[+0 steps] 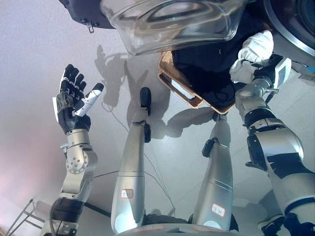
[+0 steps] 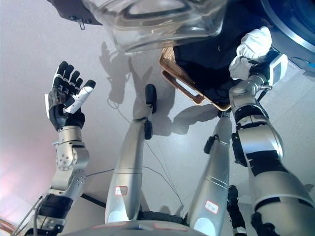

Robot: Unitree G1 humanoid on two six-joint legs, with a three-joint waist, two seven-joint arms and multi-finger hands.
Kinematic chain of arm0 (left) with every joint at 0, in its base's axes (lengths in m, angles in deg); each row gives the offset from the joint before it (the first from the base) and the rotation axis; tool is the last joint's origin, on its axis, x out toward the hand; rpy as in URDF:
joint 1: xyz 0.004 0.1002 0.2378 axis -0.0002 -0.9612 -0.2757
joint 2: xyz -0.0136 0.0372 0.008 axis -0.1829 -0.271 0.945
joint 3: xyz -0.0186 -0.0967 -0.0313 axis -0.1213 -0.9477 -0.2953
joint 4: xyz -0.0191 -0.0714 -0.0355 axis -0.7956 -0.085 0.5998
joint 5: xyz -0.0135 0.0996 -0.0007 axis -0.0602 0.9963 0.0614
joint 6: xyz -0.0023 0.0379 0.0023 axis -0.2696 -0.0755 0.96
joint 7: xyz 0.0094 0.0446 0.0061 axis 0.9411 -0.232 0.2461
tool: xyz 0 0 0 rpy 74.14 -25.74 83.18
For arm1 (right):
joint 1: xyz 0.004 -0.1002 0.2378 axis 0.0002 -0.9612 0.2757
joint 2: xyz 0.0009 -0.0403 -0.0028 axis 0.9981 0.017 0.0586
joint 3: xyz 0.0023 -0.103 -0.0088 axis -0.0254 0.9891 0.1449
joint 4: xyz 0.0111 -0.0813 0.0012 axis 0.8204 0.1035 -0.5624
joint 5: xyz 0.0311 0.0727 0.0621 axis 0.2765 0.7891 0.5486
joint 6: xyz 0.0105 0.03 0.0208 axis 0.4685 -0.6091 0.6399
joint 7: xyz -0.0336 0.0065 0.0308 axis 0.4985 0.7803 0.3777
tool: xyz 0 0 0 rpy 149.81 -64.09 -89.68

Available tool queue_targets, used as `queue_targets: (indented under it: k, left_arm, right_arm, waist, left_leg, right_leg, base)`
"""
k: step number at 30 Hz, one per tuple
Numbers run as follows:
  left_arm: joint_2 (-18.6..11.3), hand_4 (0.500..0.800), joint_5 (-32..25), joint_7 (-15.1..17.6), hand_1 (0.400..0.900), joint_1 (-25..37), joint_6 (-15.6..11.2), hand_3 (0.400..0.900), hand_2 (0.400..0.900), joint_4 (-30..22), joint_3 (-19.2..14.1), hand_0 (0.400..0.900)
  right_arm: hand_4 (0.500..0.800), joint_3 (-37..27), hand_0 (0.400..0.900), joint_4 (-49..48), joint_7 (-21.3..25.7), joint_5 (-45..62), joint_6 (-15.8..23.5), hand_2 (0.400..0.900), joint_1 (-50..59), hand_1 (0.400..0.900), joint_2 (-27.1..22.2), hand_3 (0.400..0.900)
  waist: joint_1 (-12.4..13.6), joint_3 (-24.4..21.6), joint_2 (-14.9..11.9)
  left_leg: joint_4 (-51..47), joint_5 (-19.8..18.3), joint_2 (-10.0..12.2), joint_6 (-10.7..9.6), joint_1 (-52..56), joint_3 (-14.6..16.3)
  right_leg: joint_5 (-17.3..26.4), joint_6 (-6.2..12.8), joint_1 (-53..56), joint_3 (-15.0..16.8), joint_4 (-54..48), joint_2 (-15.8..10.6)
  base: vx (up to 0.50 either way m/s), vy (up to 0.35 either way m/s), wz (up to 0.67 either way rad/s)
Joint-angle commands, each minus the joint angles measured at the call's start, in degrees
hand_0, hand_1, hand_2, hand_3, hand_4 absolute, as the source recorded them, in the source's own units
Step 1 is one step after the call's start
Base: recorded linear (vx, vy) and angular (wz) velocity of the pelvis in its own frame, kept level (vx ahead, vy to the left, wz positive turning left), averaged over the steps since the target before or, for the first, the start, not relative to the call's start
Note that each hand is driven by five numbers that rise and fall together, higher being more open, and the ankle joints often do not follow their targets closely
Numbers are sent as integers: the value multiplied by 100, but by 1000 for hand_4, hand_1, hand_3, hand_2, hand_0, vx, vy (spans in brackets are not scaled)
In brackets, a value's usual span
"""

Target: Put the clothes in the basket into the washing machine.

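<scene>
Basket: I take the wicker laundry basket (image 1: 179, 88) as my landmark; it sits on the floor (image 1: 34, 59) under the open glass door (image 1: 172, 22) of the washing machine (image 2: 290, 24)
Clothes: dark clothes (image 1: 206, 69) fill the basket and rise toward the drum opening above it, so none of the load reads as inside yet (a judgement from how it lies)
Why the basket is there: I judge it was parked right below the door so each garment needs only a short lift
Right hand: my right hand (image 1: 252, 56) is up by the drum opening, right of the basket, on the dark cloth
Right fingers: curled and bunched together against the fabric; I cannot tell whether cloth is pinched between them or they only press on it
Left hand: my left hand (image 1: 74, 98) is held up well left of the basket, over bare floor
Left fingers: straight and slightly spread, thumb out, touching nothing
Why the left is clear: I judge it is kept aside so it does not foul the door
</scene>
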Motion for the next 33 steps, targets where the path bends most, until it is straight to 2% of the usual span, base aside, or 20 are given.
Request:
queue_targets:
  k: [1,3,5,6,7,8,9,12,15,20,24,30,33]
  left_arm:
    - [-39,800,-227,190,900,-259,-624,900,900,-325,-700,900]
    - [-33,800,-315,166,900,-236,-631,900,900,-213,-707,900]
    - [43,800,-378,181,900,-197,-618,900,900,-13,-712,900]
    - [35,800,-398,182,900,-181,-626,900,900,54,-695,900]
    - [79,800,-446,171,900,-141,-622,900,900,163,-664,900]
    - [71,800,-455,164,900,-141,-629,900,900,176,-653,900]
    - [125,800,-553,166,900,-61,-606,900,900,418,-593,900]
    - [154,800,-604,138,900,20,-592,900,900,641,-522,900]
    - [217,800,-625,129,900,74,-594,900,900,885,-460,900]
    - [175,800,-624,83,900,96,-639,900,900,1036,-421,900]
    - [107,800,-572,13,900,157,-693,900,900,1019,-400,900]
    - [114,800,-389,78,900,100,-703,900,900,991,-454,900]
    - [92,800,-380,93,900,109,-732,900,900,1030,-505,900]
  right_arm:
    - [500,33,400,-612,-52,703,740,400,-73,400,166,400]
    - [500,-34,400,-710,-50,945,873,400,3,400,181,400]
    - [500,-324,400,-994,-95,1547,1241,400,19,400,251,400]
    - [500,-379,400,-1003,-110,1677,1296,400,6,400,232,400]
    - [500,-521,400,-1144,-178,1997,1514,400,-2,400,268,400]
    - [500,-526,400,-1143,-191,2011,1522,400,-18,400,263,400]
    - [500,-740,400,-1232,-217,2470,1763,400,-2,400,256,400]
    - [500,-937,400,-1334,-347,2835,1999,400,-22,400,200,400]
    - [500,-1067,400,-1552,-189,2849,2224,400,-41,400,52,400]
    - [500,-1029,400,-1488,-28,2574,2126,400,85,400,-341,400]
    - [500,-640,400,-1484,177,2073,1927,400,473,400,-877,400]
    - [500,-233,400,-2138,581,1243,1815,400,655,400,-1523,400]
    - [500,-78,400,-2333,573,1032,1712,400,677,400,-1724,400]
  waist:
    - [91,-95,129]
    - [69,-95,110]
    - [63,-95,115]
    - [57,-95,117]
    - [63,-95,130]
    - [68,-95,130]
    - [76,-95,162]
    - [111,-95,235]
    - [118,-95,312]
    - [140,-108,409]
    - [217,-185,495]
    - [193,-248,480]
    - [167,-279,453]
  left_leg:
    - [-1414,261,-170,144,408,-99]
    - [-1492,299,-178,134,547,-81]
    - [-1571,311,-161,116,723,-69]
    - [-1591,459,-163,152,698,-27]
    - [-1635,482,-160,145,785,-13]
    - [-1651,485,-160,144,807,-14]
    - [-1668,484,-149,138,951,-10]
    - [-1744,488,-159,135,1180,-6]
    - [-1768,473,-174,135,1384,10]
    - [-1740,420,-206,155,1567,16]
    - [-1845,457,-245,137,1606,32]
    - [-1947,505,-270,130,1648,26]
    - [-2024,527,-265,112,1709,36]
  right_leg:
    - [-752,-75,242,-228,468,80]
    - [-719,-66,389,-240,375,85]
    - [-731,-53,561,-255,309,88]
    - [-607,-84,557,-297,265,65]
    - [-602,-74,650,-306,227,58]
    - [-599,-75,672,-312,212,57]
    - [-620,-64,824,-303,206,41]
    - [-652,-51,1084,-328,155,4]
    - [-680,-31,1307,-336,109,-23]
    - [-704,-3,1532,-330,64,-82]
    - [-685,32,1618,-358,-41,-122]
    - [-670,51,1687,-362,-121,-100]
    - [-662,56,1710,-369,-142,-94]
  base:
    - [3,-34,-1]
    - [0,0,0]
    - [-20,-28,1]
    - [-66,-22,3]
    - [-73,-8,4]
    - [32,-21,1]
    - [38,-19,3]
    - [45,-30,5]
    - [47,1,-1]
    - [20,0,0]
    - [36,-2,6]
    - [26,-2,1]
    - [24,-19,-1]
